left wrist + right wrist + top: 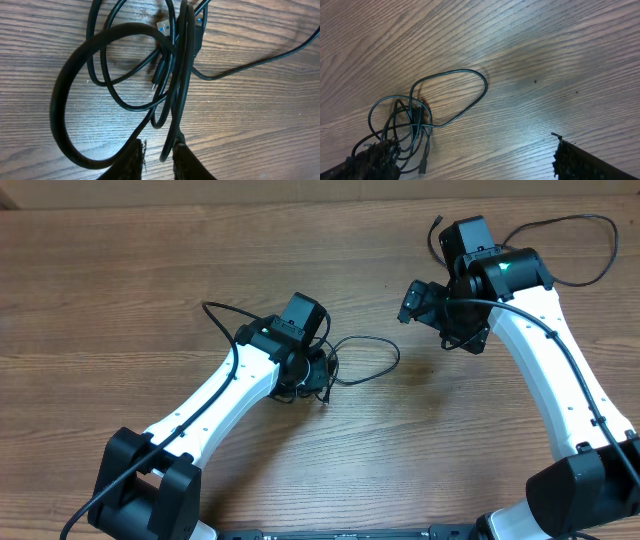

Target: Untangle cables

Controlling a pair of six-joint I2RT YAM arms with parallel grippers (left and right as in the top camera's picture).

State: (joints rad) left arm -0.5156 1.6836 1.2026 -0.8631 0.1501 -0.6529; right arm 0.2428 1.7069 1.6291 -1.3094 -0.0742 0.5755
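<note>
Cables (330,368): thin black cords, tangled bundle on wood near table centre. One loose loop (397,355) spreads toward 3 o'clock. Silver USB plug (162,25) exposed.

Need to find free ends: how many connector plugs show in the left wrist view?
3: a silver plug top centre, a blue-tipped plug just right of it, a slim plug below them inside the tangle. More may hide under the cables.

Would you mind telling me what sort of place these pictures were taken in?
Likely a robotics lab or test bench, though no room shows: the left arm and right arm stand at one wood-grain table, and a tangle of thin black cables lies on it.
</note>
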